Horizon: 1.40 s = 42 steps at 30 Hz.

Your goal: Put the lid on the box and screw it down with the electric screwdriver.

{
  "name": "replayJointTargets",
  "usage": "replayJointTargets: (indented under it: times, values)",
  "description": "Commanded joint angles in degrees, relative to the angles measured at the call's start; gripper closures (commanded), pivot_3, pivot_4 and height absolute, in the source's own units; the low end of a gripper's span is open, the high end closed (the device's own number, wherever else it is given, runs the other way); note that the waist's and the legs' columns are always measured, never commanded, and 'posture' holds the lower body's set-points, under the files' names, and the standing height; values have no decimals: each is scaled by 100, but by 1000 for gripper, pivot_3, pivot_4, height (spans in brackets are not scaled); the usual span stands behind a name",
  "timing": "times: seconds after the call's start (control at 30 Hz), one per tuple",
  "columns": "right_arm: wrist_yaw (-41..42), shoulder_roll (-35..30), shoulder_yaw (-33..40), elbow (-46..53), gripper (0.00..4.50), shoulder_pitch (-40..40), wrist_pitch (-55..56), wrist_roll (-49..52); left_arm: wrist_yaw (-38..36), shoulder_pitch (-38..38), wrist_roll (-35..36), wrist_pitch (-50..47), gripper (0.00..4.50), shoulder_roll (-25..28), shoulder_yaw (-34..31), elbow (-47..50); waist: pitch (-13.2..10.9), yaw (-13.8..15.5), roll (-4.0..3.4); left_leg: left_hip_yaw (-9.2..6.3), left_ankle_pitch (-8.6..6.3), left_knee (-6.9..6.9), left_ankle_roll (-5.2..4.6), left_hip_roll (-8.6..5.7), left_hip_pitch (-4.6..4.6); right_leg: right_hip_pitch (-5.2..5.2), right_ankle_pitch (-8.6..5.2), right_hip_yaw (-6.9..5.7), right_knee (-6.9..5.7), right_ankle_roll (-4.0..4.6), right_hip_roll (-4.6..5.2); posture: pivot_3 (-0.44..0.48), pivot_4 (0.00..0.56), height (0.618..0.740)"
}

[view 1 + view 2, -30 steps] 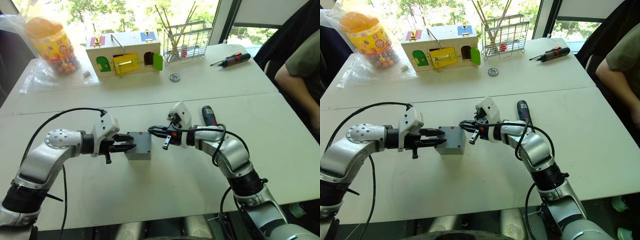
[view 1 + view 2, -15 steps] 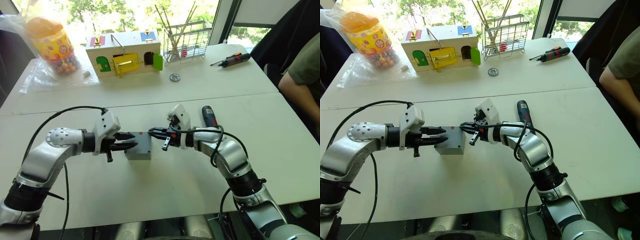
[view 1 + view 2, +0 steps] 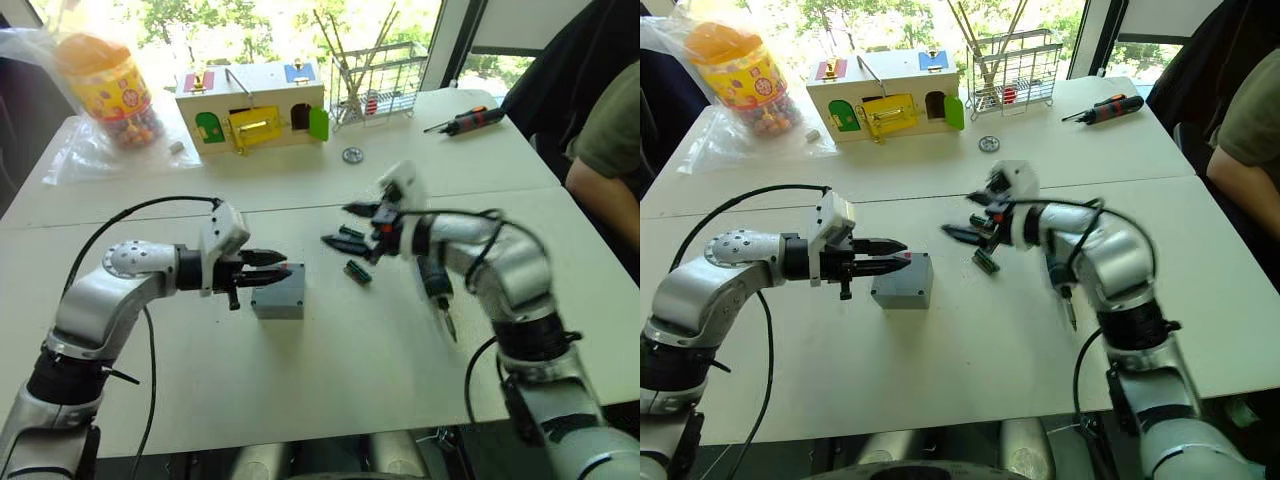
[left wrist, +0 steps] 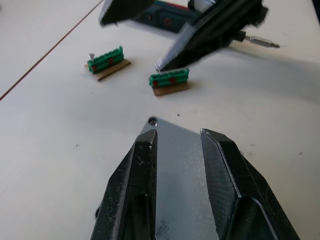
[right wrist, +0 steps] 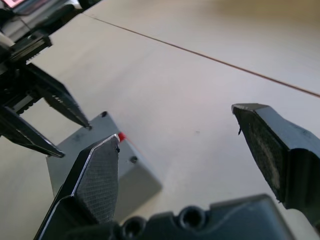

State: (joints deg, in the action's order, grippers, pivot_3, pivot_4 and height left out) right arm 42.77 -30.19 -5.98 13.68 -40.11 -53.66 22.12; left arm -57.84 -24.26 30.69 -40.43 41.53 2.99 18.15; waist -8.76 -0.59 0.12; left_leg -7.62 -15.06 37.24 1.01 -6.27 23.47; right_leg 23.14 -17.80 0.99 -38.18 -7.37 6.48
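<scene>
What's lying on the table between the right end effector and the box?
Two small green terminal blocks lie on the table between the right end effector and the box, in the left wrist view.

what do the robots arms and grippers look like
Both arms are silver-grey metal segments with black joints and a loose black cable looping along each. Each wrist carries a white block-shaped housing. The left gripper and right gripper each have two slim, pointed black fingers; the right wrist view shows textured pads on their inner faces.

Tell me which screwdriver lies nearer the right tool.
The electric screwdriver, dark blue, lying under the right arm near the right tool. The red-and-black manual screwdriver lies far back.
</scene>
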Motion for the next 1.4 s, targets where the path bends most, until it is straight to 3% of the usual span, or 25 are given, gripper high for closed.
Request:
replayJointTargets:
  times: [0.03,0.2,0.37,0.53,0.77,1.13,1.27,1.3,1.4]
  values:
    - [419,-899,432,-61,196,-643,-423,177,-4,-370,116,129,3140,-252,104,167,1,-11,1,0,0,-1,-1,0,0,-1,0,-2,1,0,0,0,150,740]
    - [1061,-2241,-138,-445,196,-1238,-1649,292,-255,-481,-129,381,3140,-256,518,326,1,-45,1,10,-2,-13,-3,7,0,8,0,3,3,0,-1,0,150,740]
    - [1852,-3354,-1427,-1140,196,-1525,-2713,319,-443,-647,-669,862,3140,-157,973,256,-1,-24,2,17,-3,-10,-5,10,1,6,0,7,6,1,0,0,150,740]
    - [2178,-3325,-2080,-1940,196,-1951,-3198,399,-494,-731,-926,1038,3140,-151,1156,287,-2,-14,1,27,-6,-3,-11,6,1,3,0,9,10,0,6,0,150,740]
    - [2022,-2562,-2744,-2948,196,-2489,-3732,359,-284,-482,-1032,1074,3140,-172,1115,473,-2,-20,1,26,-6,-8,-10,10,3,11,0,8,7,0,3,0,150,740]
    - [2136,-1972,-4217,-3460,196,-2616,-2915,-295,143,-266,-1099,960,3140,-432,1137,659,-1,-15,4,18,-6,5,-10,6,10,11,0,4,4,0,4,0,150,740]
    - [2136,-1654,-4333,-3508,196,-2518,-2778,-436,275,-291,-1204,993,3140,-567,1237,577,23,-21,43,15,-6,8,-10,6,-1,-3,0,1,4,0,2,0,150,740]
    - [2127,-1600,-4328,-3529,944,-2505,-2751,-488,292,-295,-1232,998,3140,-588,1260,567,36,-31,63,15,-6,8,-10,6,-6,-7,0,1,4,0,1,0,150,740]
    - [2224,-1709,-4494,-3277,1692,-2351,-2622,-639,308,-263,-1246,991,3140,-600,1257,596,49,-29,86,11,-6,7,-9,9,-10,-11,0,1,5,0,-3,0,150,740]
